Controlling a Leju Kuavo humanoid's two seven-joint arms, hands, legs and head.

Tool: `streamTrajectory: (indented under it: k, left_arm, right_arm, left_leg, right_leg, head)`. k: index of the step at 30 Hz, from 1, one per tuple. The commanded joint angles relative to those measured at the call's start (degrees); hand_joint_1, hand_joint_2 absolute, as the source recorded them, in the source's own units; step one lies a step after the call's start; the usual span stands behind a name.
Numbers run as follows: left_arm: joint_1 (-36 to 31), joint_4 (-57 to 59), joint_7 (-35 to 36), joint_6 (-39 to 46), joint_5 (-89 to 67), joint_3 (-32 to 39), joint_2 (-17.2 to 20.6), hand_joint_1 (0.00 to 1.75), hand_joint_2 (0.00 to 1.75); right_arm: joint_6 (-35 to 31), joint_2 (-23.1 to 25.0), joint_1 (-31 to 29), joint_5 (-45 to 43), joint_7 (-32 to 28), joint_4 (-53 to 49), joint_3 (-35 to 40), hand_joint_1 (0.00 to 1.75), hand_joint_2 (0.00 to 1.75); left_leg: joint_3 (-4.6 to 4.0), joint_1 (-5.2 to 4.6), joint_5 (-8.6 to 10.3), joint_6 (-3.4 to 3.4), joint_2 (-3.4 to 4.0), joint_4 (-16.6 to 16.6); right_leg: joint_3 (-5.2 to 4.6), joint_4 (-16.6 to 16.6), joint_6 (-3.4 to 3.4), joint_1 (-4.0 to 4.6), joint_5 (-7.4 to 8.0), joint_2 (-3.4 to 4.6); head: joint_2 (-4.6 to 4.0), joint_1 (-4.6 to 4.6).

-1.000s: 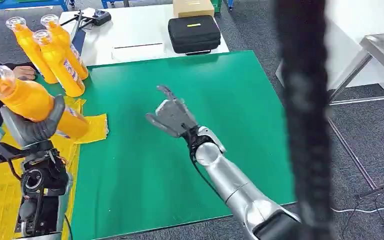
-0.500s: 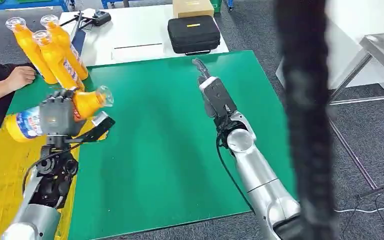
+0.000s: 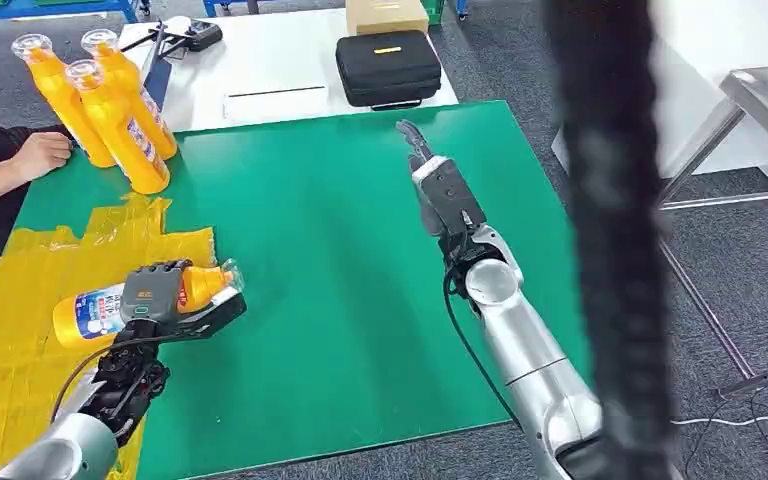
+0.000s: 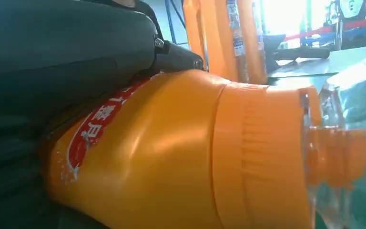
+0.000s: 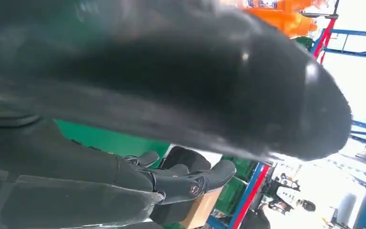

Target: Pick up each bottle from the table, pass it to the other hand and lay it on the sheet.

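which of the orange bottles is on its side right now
The bottle gripped by the left hand, low over the yellow sheet, cap pointing toward the green mat. The three bottles at the far left corner stand upright, untouched.

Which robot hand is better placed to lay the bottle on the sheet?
The left robot hand: it already holds the bottle sideways over the sheet's edge. The right robot hand is far off.

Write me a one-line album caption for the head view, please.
Left hand holds an orange bottle on its side over the yellow sheet; right hand empty above the green table.
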Motion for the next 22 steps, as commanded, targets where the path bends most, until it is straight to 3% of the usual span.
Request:
streamTrajectory:
  k: [1,2,3,19,22]
  left_arm:
    - [-2.3,7.0,1.1,-2.5,1.0,-1.5,1.2,1.75,1.75]
    - [-2.3,6.9,-0.2,-3.0,1.8,-1.2,1.2,0.0,1.75]
    - [-2.4,7.0,0.9,-3.5,2.3,-0.7,1.2,0.0,0.0]
    - [-2.0,3.8,-6.1,-2.5,9.3,-0.9,0.1,0.0,0.0]
    - [-0.9,-0.6,-14.6,-3.8,20.3,2.1,-1.7,0.0,0.0]
  right_arm:
    - [0.2,-1.9,-1.3,-0.7,0.0,1.6,2.2,0.0,0.0]
    - [0.3,-2.0,-1.2,-0.7,0.0,1.6,2.3,0.0,0.0]
    - [0.3,-2.0,-1.2,-0.9,0.0,1.6,2.4,0.0,0.0]
    - [-0.1,-3.4,-0.6,-2.2,0.6,2.4,3.0,0.0,0.0]
    - [-0.3,-3.7,0.0,-2.5,0.5,2.5,2.8,0.0,0.0]
  left_leg:
    - [0.31,0.09,-0.16,-0.22,0.09,0.1]
    - [0.41,0.12,-0.22,-0.28,0.12,0.1]
    - [0.18,0.04,-0.07,-0.13,0.08,0.0]
    - [0.21,0.07,-0.08,-0.15,-0.03,0.0]
    - [0.17,0.05,-0.03,-0.13,-0.14,0.0]
  right_leg:
    - [0.33,0.0,-0.04,0.1,-0.12,-0.03]
    - [0.42,0.0,-0.05,0.13,-0.18,-0.04]
    - [0.17,0.0,-0.02,0.03,-0.04,0.0]
    - [0.23,0.0,-0.02,0.07,-0.08,-0.06]
    - [0.2,0.0,-0.01,0.05,-0.08,-0.16]
  head:
    - [0.0,0.02]
    - [0.0,0.02]
    - [0.0,0.02]
    - [0.0,0.02]
    - [0.0,0.02]
